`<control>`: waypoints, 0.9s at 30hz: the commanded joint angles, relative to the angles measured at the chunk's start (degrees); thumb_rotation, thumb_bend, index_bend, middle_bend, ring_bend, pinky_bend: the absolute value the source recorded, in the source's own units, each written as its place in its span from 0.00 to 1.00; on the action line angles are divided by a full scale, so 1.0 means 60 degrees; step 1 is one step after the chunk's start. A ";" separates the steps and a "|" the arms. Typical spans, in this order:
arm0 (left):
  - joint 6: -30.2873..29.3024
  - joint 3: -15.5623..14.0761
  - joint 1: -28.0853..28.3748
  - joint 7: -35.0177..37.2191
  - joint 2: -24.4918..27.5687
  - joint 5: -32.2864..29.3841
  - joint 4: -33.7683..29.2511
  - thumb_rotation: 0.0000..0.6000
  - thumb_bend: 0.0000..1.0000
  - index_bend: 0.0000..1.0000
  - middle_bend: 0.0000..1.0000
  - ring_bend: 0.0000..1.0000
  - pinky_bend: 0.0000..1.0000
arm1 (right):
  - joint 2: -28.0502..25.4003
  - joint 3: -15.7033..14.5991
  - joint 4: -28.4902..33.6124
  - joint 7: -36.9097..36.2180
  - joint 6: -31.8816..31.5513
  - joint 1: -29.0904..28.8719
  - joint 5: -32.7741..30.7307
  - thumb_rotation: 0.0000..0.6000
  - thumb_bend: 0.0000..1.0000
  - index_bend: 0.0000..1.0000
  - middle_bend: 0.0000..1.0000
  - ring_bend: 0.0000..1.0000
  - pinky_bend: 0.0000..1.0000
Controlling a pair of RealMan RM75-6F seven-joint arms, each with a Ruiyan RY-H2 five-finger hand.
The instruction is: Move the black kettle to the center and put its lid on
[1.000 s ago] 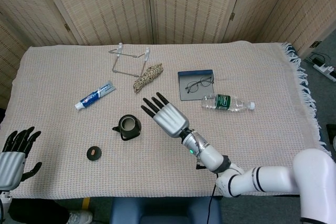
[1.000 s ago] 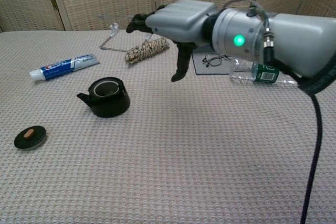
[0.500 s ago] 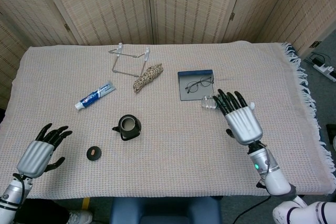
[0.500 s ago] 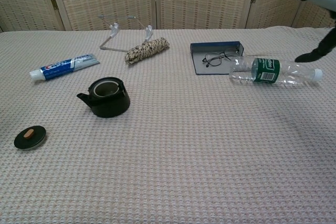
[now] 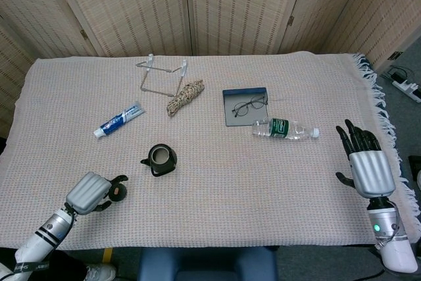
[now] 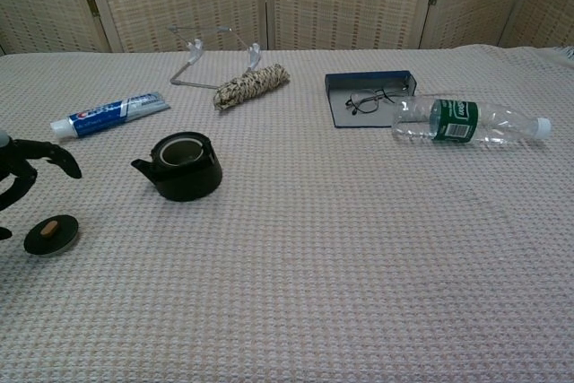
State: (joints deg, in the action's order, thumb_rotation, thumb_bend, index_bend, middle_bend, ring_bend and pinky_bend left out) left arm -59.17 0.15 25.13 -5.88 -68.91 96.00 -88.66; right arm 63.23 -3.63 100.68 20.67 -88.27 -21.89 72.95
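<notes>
The black kettle (image 5: pixel 160 160) (image 6: pixel 184 166) stands open-topped, left of the table's middle, spout pointing left. Its round black lid (image 5: pixel 118 191) (image 6: pixel 51 233) lies flat on the cloth to the kettle's front left. My left hand (image 5: pixel 89 192) (image 6: pixel 22 166) hovers just over the lid's left side with fingers spread and curved downward, holding nothing. My right hand (image 5: pixel 366 162) is far off at the table's right edge, fingers spread and empty; the chest view does not show it.
A toothpaste tube (image 5: pixel 120 120), a wire stand (image 5: pixel 163 76) and a coil of rope (image 5: pixel 185 96) lie behind the kettle. An open glasses case (image 5: pixel 247 106) and a lying water bottle (image 5: pixel 286 128) are right of centre.
My right hand swung from above the table's middle out to the far right edge. My left hand came in from the left edge to just over the lid.
</notes>
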 commanded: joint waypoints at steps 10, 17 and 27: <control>0.1024 0.0007 0.0443 -0.1345 -0.0611 -0.1344 -0.0004 1.00 0.19 0.22 0.80 0.88 0.85 | 0.0088 0.0431 -0.0369 -0.0453 0.0502 0.0357 0.0311 1.00 0.07 0.00 0.00 0.10 0.14; 0.0996 -0.0064 0.0423 -0.1512 -0.0726 -0.1760 0.0196 1.00 0.19 0.23 0.80 0.88 0.85 | 0.0172 0.0663 -0.0550 -0.0606 0.0821 0.0478 0.0373 1.00 0.07 0.00 0.00 0.11 0.14; 0.0904 -0.0144 0.0495 -0.1261 -0.1115 -0.1871 0.0711 1.00 0.19 0.28 0.81 0.88 0.85 | 0.0207 0.0927 -0.0662 -0.0733 0.1053 0.0660 0.0447 1.00 0.07 0.00 0.00 0.11 0.14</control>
State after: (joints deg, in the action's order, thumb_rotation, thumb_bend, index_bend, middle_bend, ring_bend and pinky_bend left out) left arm -53.61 -0.69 28.04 -13.59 -75.42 84.77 -84.57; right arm 64.49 1.89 96.74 16.31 -81.98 -17.96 75.62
